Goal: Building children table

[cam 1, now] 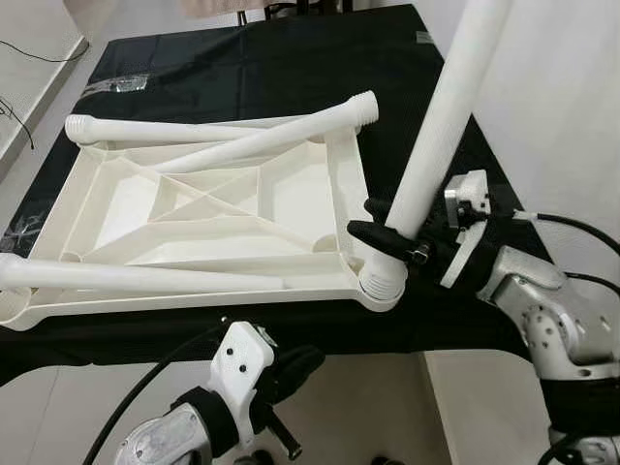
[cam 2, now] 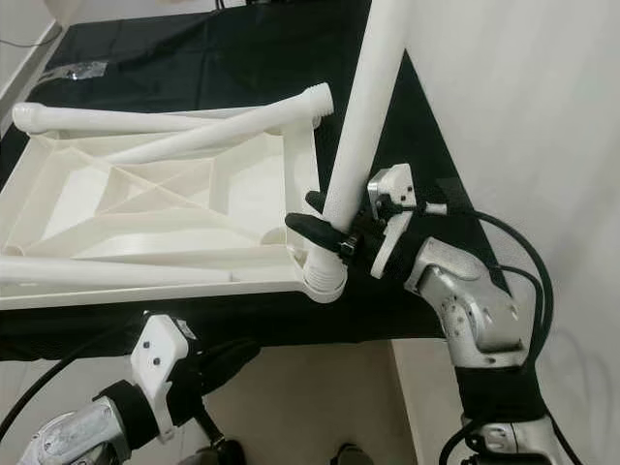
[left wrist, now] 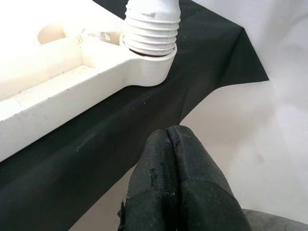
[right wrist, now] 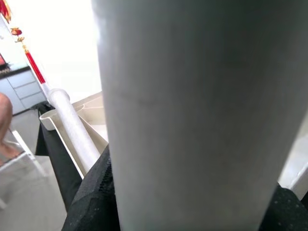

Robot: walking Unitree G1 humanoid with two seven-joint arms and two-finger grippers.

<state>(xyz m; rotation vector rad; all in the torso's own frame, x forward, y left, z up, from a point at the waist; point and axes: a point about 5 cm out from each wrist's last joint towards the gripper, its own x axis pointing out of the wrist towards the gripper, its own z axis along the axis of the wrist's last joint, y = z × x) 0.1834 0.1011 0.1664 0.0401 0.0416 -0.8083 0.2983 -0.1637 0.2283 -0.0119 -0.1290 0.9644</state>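
From the head cameras, a white plastic tabletop [cam 1: 203, 218] lies upside down on a black cloth [cam 1: 252, 68] that covers a table, its ribbed underside facing up. Three loose white legs rest on it: one leg [cam 1: 155, 130] along the far edge, a second leg [cam 1: 262, 143] lying at a slant across the first, with its threaded end near the far right corner, and a third leg [cam 1: 136, 279] along the near edge. A fourth, upright leg [cam 1: 436, 136] stands tilted in the corner socket [cam 1: 381, 288] at the near right corner, with its threaded end in the socket. The right gripper [cam 1: 387, 232] has its black fingers clamped around this leg just above the socket. The left gripper [cam 1: 291, 373] is held in front of the table's near edge, over pale floor [cam 1: 97, 407]. In the left wrist view, the left gripper's fingertips [left wrist: 175, 159] are pressed together with nothing between them, and beyond them the threaded leg end [left wrist: 151, 36] sits in the socket at the cloth's edge. In the right wrist view, the upright leg's shaft [right wrist: 192, 115] is close to the camera, held between the dark finger pads [right wrist: 94, 197], with another leg [right wrist: 72, 125] on the tabletop behind.
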